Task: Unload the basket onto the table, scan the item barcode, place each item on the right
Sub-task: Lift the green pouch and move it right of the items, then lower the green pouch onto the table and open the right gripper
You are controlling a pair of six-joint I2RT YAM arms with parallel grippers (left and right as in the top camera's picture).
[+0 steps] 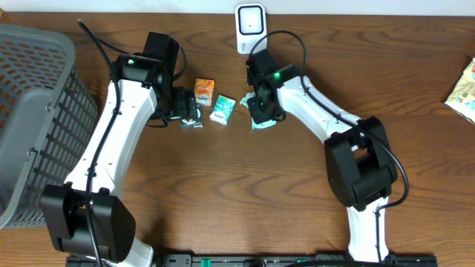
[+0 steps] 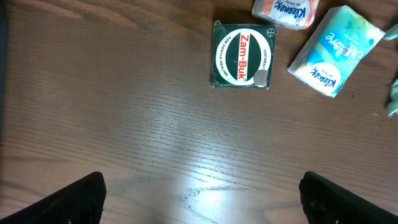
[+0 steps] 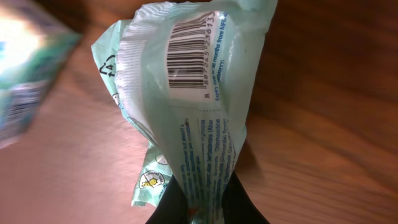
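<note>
My right gripper [image 3: 208,210] is shut on the lower end of a pale green plastic packet [image 3: 193,118]. The packet's barcode [image 3: 189,56] faces the wrist camera. From overhead, the right gripper [image 1: 261,110] holds the packet [image 1: 261,123] low over the table, just in front of a white scanner [image 1: 251,26] at the back edge. My left gripper [image 2: 202,200] hangs wide open over bare wood with nothing between its fingers [image 2: 68,202]. It is a little short of a green Zam-Buk box [image 2: 242,56].
A teal Kleenex pack [image 1: 222,110] and an orange pack [image 1: 204,89] lie between the two arms, next to the Zam-Buk box [image 1: 191,122]. A grey mesh basket [image 1: 33,111] fills the left side. A snack packet [image 1: 464,93] lies at the right edge.
</note>
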